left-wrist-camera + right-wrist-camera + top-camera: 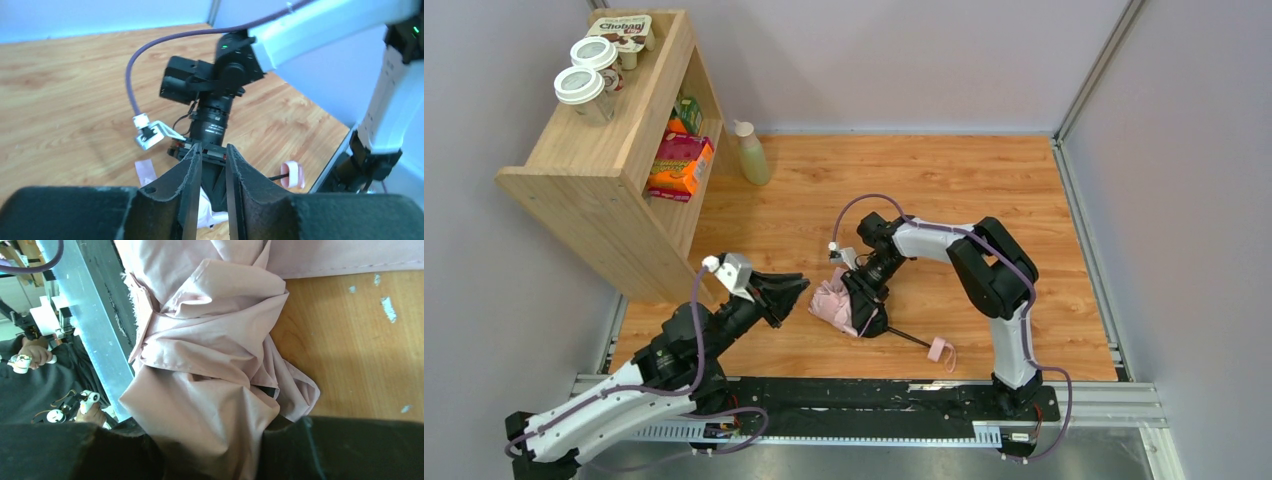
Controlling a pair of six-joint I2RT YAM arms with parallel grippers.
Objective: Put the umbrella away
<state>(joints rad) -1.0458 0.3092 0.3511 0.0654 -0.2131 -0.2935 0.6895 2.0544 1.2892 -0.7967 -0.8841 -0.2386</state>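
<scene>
The umbrella (pixel 832 303) lies on the wooden floor in the middle front, its pale pink canopy crumpled. Its thin black shaft runs right to the small pink handle (pixel 938 349). My right gripper (pixel 865 312) reaches down from above and is shut on the canopy; in the right wrist view the pink fabric (pixel 210 350) is bunched between my right gripper's (pixel 210 452) fingers. My left gripper (pixel 792 289) hovers just left of the canopy, pointing at it, with a narrow gap and nothing in it. The left wrist view shows my left gripper (pixel 212 150), the handle (pixel 292 175) and some pale fabric (pixel 211 214).
A wooden shelf unit (pixel 604 170) stands at the back left with lidded cups (pixel 584 88), a yoghurt pack and boxes (pixel 681 165). A pale green bottle (pixel 752 153) stands beside it. A metal rail (pixel 874 393) runs along the front edge. Walls close in the sides.
</scene>
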